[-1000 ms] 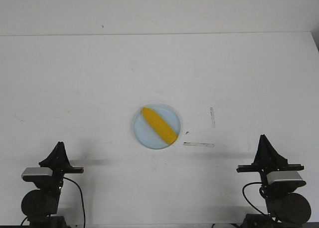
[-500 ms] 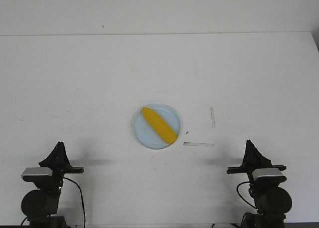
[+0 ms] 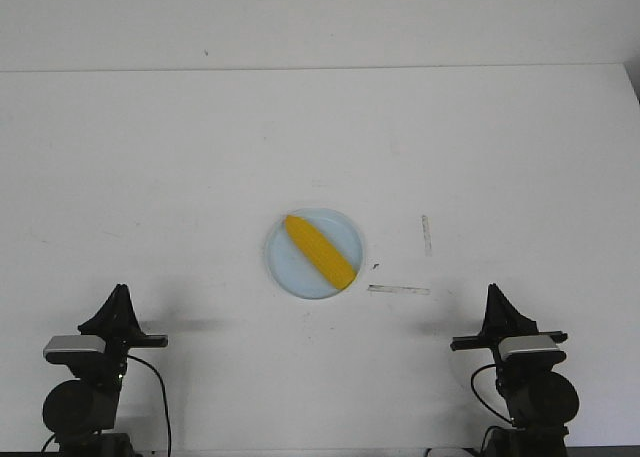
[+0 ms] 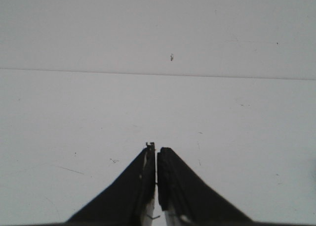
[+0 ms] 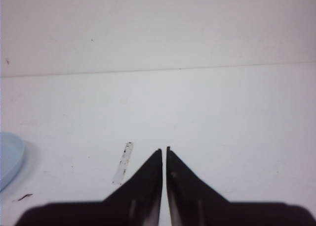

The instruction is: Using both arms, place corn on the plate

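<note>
Lying aslant on the plate [image 3: 314, 254], the corn [image 3: 319, 249] runs from about 11 o'clock to 5 o'clock across it, its lower end reaching the rim; plate and corn sit near the middle of the white bench [image 3: 180, 177]. Left hand [image 3: 119, 293] is parked at the near edge, at roughly 8 o'clock from the plate and well apart from it, its fingers [image 4: 143, 186] pressed together with nothing between them. Right hand [image 3: 493, 292] rests at about 4 o'clock from the plate, also well apart, likewise closed and empty. Two pale tape strips [image 3: 398, 289] lie on the bench between plate and right hand, one flat, one upright at 3 o'clock of the plate; the right wrist view catches the plate's rim at its edge
</note>
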Robot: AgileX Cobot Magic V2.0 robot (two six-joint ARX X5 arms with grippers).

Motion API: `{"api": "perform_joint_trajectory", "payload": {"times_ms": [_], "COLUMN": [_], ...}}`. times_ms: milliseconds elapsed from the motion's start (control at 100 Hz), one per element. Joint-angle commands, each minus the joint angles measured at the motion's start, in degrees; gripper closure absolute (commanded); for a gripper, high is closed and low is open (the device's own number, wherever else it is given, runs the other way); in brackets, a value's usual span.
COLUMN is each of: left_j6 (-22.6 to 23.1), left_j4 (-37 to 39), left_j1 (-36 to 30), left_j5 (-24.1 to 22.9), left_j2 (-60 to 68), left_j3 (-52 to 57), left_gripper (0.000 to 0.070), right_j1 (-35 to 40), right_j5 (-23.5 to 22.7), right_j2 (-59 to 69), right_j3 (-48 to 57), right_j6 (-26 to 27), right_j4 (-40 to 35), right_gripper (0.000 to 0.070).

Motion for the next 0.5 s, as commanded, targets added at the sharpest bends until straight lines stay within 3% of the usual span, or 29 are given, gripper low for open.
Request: {"api": "perform_joint_trajectory", "payload": {"times_ms": [0, 490], "left_j6": [-0.09, -0.11], "left_j4": [0.87, 0.85], "left_j1": [0.09, 0.09], "left_j5": [-0.15, -0.15], "left_j2": [-0.07, -0.07], "left_j3": [-1.25, -1.25], "left_gripper": [0.0699, 0.0699], "right_j1": [0.07, 1.57], "right_j5": [0.22, 0.02], "right_j2": [-0.02, -0.02], "right_j3": [-0.09, -0.09], "right_j6": [-0.63, -0.61], "right_j4": [1.07, 2.75], "right_gripper": [0.0687, 0.0687]}}
